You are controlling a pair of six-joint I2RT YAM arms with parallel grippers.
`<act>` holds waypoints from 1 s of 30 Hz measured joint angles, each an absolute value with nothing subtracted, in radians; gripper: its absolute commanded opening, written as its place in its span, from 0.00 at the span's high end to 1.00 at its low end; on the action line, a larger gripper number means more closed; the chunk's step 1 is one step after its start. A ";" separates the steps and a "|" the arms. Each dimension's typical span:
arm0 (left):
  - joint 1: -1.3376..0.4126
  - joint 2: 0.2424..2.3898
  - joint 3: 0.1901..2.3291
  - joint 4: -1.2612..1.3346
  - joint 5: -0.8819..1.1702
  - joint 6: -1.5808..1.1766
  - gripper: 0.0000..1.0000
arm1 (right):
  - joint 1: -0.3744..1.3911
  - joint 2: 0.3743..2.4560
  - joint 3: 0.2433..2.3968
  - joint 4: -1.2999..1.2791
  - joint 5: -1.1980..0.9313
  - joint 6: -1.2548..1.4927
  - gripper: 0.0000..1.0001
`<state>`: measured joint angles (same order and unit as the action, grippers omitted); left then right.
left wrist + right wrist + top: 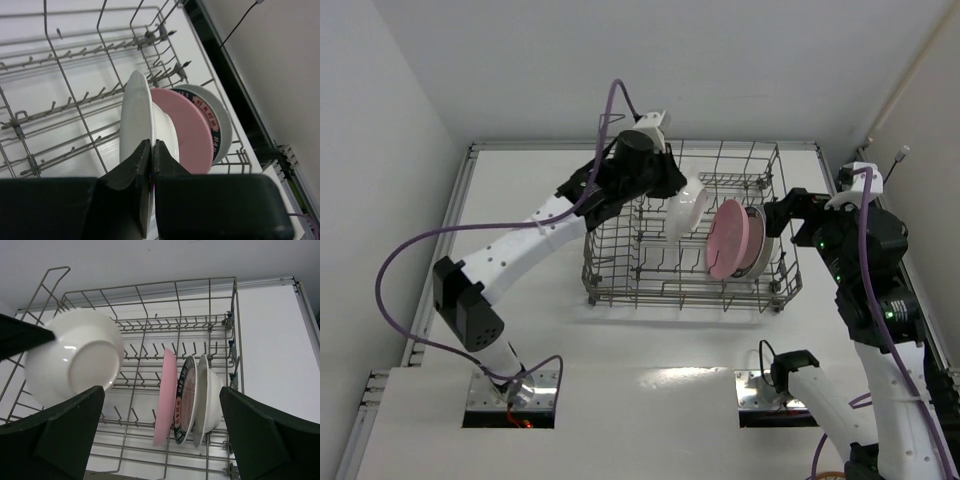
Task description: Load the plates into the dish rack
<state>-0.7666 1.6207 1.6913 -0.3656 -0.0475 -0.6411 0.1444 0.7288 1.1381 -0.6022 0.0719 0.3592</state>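
The grey wire dish rack stands at the middle back of the table. My left gripper is shut on the rim of a plain white plate and holds it on edge, tilted, over the rack's middle. In the left wrist view the gripper pinches that plate. Three plates stand on edge in the rack's right end: pink, black-rimmed and white. My right gripper is open and empty just outside the rack's right side.
Upright tines fill the rack floor left of the pink plate. White walls close in the table on the left, back and right. A purple cable loops above the left arm.
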 measured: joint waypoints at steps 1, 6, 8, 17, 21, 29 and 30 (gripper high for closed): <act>-0.772 1.642 1.692 -0.364 -0.050 -0.644 1.00 | 0.144 0.725 1.138 -0.601 0.073 0.360 0.00; -0.791 1.734 1.693 -0.356 -0.057 -0.679 1.00 | 0.144 0.721 1.138 -0.599 0.086 0.360 0.00; -0.800 1.753 1.693 -0.342 -0.070 -0.693 1.00 | 0.144 0.721 1.138 -0.599 0.096 0.359 0.00; -0.839 1.771 1.730 -0.308 -0.162 -0.748 1.00 | 0.144 0.721 1.122 -0.599 0.115 0.353 0.00; -0.871 1.785 1.763 -0.286 -0.185 -0.788 1.00 | 0.144 0.721 1.118 -0.599 0.124 0.346 0.00; -0.917 1.786 1.768 -0.275 -0.286 -0.846 1.00 | 0.144 0.720 1.116 -0.599 0.131 0.343 0.00; -0.918 1.786 1.761 -0.273 -0.298 -0.853 1.00 | 0.144 0.720 1.116 -0.600 0.132 0.343 0.00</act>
<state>-0.9176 1.7859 1.7607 -0.2726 -0.2977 -0.8528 0.1444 0.7200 1.1160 -0.5999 0.1318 0.3428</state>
